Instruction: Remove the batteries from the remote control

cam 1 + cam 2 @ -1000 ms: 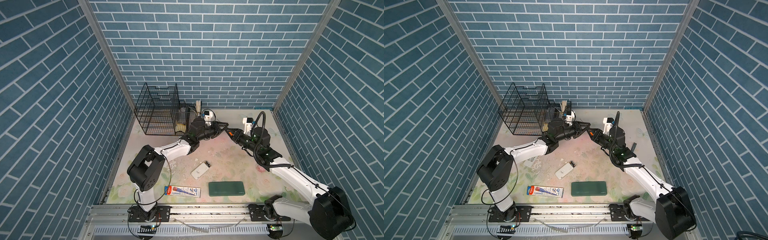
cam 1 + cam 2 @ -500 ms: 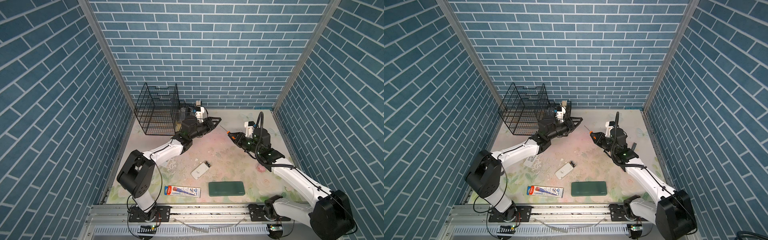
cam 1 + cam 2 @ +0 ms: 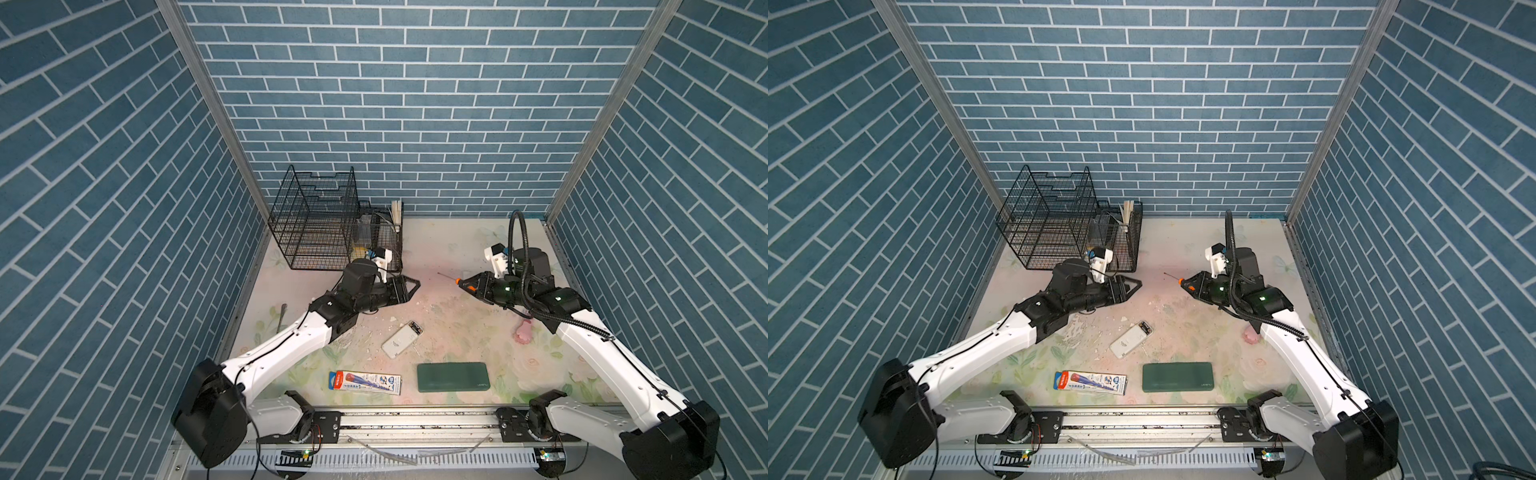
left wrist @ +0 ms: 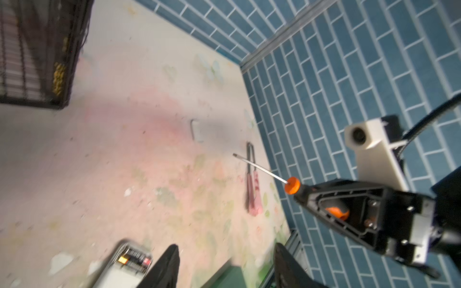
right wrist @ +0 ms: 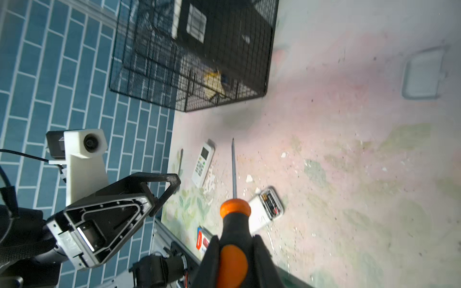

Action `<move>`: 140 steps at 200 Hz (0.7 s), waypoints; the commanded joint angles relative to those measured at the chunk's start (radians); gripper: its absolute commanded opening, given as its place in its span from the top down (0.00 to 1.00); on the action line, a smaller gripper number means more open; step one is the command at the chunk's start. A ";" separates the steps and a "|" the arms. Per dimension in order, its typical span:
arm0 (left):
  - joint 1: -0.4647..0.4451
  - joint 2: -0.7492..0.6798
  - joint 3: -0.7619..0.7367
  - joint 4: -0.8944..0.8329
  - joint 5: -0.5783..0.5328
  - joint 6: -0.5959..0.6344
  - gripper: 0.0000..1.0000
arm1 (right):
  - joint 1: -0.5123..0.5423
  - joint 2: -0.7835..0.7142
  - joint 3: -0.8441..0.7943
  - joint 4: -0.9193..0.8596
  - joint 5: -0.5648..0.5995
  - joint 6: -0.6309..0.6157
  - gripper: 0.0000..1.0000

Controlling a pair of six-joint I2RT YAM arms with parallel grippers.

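Handover done: my left gripper (image 3: 409, 286) has let go and backed off, fingers spread, empty. Right gripper (image 3: 471, 284) fingers pinch the screwdriver (image 5: 233, 219). Batteries (image 4: 134, 259) sit in the open remote control (image 3: 402, 339), mid-counter (image 3: 457, 332). Prying comes next.

Batteries (image 4: 136, 258) — black cells with a gold-yellow end, seated side by side in the open bay at the far end of the white remote control (image 3: 401, 339), mid-worktop, lying flat.
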State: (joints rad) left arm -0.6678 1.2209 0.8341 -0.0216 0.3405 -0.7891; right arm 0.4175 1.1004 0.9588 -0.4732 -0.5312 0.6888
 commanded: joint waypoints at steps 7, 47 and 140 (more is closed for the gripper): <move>-0.018 -0.009 -0.071 -0.219 -0.052 0.105 0.28 | -0.001 0.001 0.063 -0.216 -0.088 -0.158 1.00; -0.047 0.070 -0.065 -0.310 -0.053 0.198 0.21 | 0.011 0.000 0.082 -0.317 -0.077 -0.214 1.00; -0.156 0.267 0.079 -0.503 -0.180 0.410 0.16 | 0.088 0.003 0.006 -0.284 -0.021 -0.088 1.00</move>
State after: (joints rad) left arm -0.7963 1.4590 0.8783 -0.4496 0.2325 -0.4553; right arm 0.4908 1.1107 0.9874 -0.7921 -0.5735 0.5465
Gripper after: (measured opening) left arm 0.840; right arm 0.205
